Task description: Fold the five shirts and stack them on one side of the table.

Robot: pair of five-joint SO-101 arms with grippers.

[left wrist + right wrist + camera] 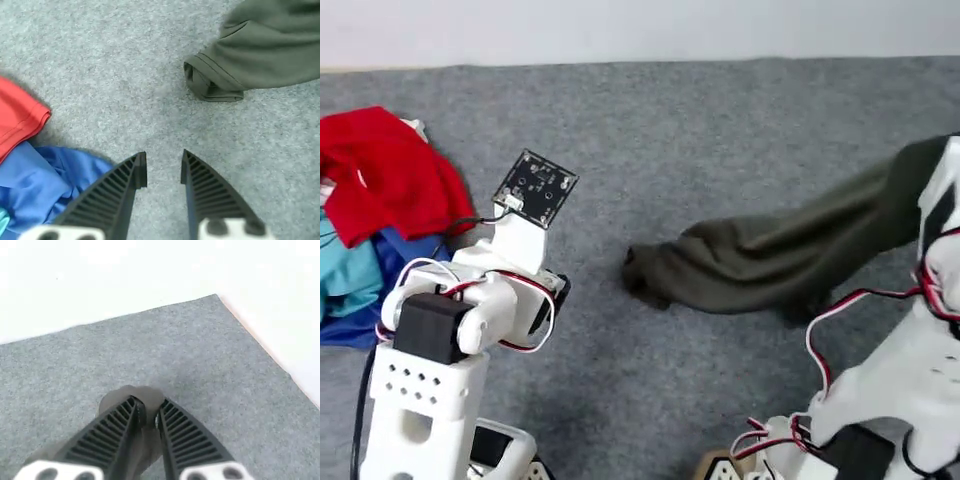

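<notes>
An olive green shirt (790, 255) stretches from the table's middle up toward the right edge, one end lifted. My right gripper (148, 416) is shut on the olive green shirt (127, 396), a fold of cloth pinched between its fingers above the grey mat. The shirt's free sleeve end (212, 82) lies on the mat ahead of my left gripper (164, 167), which hangs open over bare mat with nothing in it. A red shirt (385, 170), a blue shirt (390, 262) and a teal shirt (345, 275) lie heaped at the left edge.
The grey mat (700, 130) covers the table, and its far edge meets a white wall. The left arm's white body (470, 320) stands beside the heap of shirts. The mat's corner (217, 296) lies beyond my right gripper.
</notes>
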